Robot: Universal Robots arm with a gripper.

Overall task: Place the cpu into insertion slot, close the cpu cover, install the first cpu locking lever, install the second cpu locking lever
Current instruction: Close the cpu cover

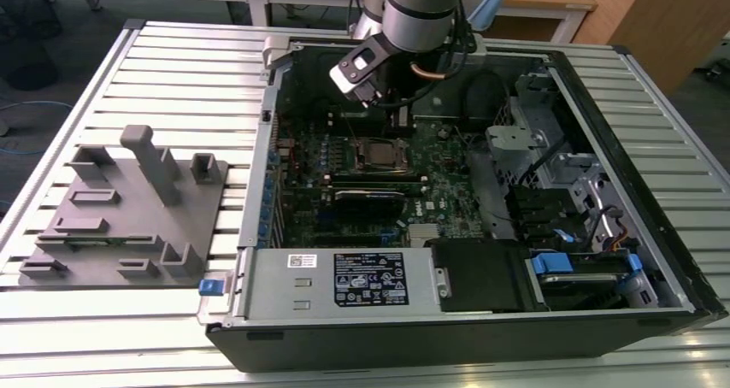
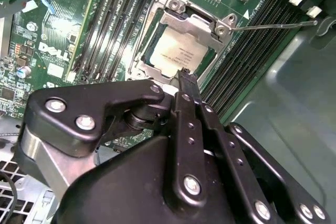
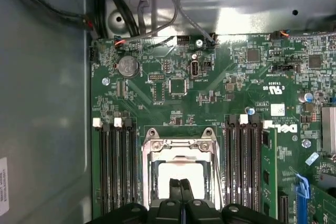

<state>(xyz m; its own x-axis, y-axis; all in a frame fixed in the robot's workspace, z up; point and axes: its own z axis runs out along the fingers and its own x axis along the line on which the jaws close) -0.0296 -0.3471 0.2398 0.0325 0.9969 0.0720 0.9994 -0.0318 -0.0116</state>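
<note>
Silvery-grey metal is showing through the square cut-out: the cpu (image 2: 176,56) is sitting in the insertion slot (image 2: 137,62) on the green circuit board (image 3: 220,93). The cpu cover (image 2: 193,22) is lying down around it, flat as far as I am able to judge. I am holding the jaws pressed together and gripping nothing. Their tip is hanging just beside the cover's edge in the second wrist view, though I cannot tell whether it is touching the frame. One thin locking lever (image 2: 273,24) is sticking out across the black memory slots (image 2: 247,51) beside the socket, and it is looking unlatched to me. In the exterior view the arm (image 1: 416,12) is reaching down into the far part of the open computer case (image 1: 456,341) on the slatted counter (image 1: 171,55).

I am treating this as cover-and-lever work, with the closed tip acting as a pusher. So I am wanting it on the frame or the wire, never on the chip's top. I am also pressing slowly and straight, watching the frame's corners for any lifting.
</note>
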